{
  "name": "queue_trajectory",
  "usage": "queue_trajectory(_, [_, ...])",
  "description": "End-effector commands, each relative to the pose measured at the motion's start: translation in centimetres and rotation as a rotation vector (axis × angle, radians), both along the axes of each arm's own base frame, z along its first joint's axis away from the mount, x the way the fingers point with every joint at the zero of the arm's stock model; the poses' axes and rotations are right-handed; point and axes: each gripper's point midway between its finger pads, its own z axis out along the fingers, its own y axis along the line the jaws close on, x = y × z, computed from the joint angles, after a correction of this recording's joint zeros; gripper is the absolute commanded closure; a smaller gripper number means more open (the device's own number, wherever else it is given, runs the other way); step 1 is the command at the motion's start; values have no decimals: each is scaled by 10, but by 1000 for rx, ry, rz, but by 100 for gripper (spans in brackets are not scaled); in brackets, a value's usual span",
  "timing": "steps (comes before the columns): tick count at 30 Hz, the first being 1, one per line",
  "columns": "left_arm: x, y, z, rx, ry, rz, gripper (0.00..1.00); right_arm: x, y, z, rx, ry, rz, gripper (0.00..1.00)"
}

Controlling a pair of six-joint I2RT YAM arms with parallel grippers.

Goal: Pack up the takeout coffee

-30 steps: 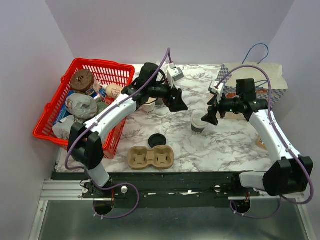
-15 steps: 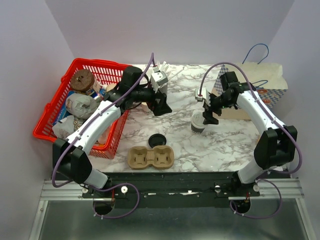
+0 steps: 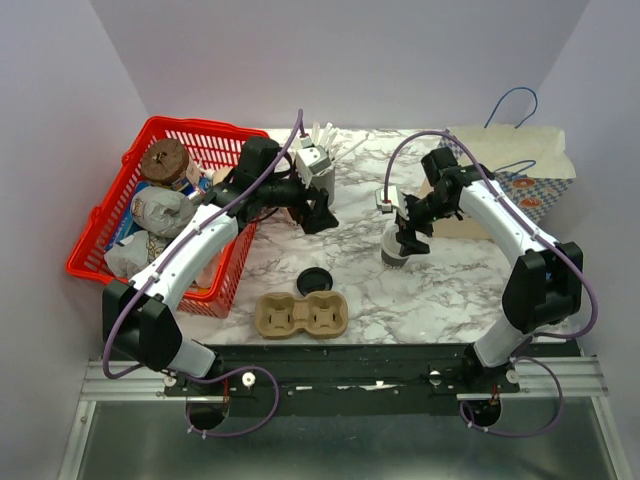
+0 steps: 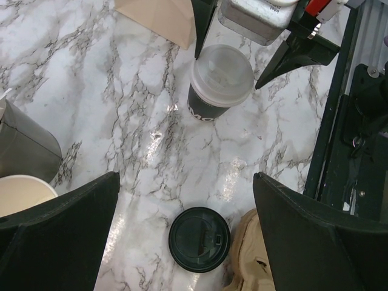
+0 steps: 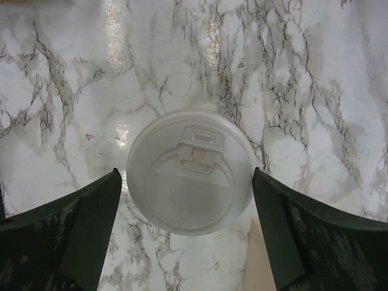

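Note:
The takeout coffee [image 3: 395,247], a dark cup with a white lid, stands upright on the marble table right of centre. It also shows in the left wrist view [image 4: 219,82] and in the right wrist view [image 5: 189,179]. My right gripper [image 3: 408,230] is open and hangs directly over the cup, its fingers [image 5: 79,230] standing either side of the lid without touching it. My left gripper [image 3: 318,212] is open and empty above the table's middle, left of the cup. A separate black lid [image 4: 199,238] lies flat below it.
A beige cup carrier [image 3: 302,314] lies near the front edge, by the black lid [image 3: 313,281]. A red basket [image 3: 100,230] of goods stands at the left. A paper bag [image 3: 510,165] sits at the back right. A cream cup [image 4: 18,194] stands under my left arm.
My right arm came lower and turned down, so its gripper now straddles the coffee from above. My left arm pulled back to the left. The cup has not moved.

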Motion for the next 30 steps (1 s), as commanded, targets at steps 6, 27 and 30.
queue_trajectory(6, [2,4,5,-22,-6,31,1,1,-2,-16,-55,-1,8,3])
queue_trajectory(27, [23,33,31,-37,-21,162,1,8,60,11,46,-51,65,22])
queue_trajectory(30, [39,59,49,-59,-45,261,2,6,81,13,71,-34,95,23])
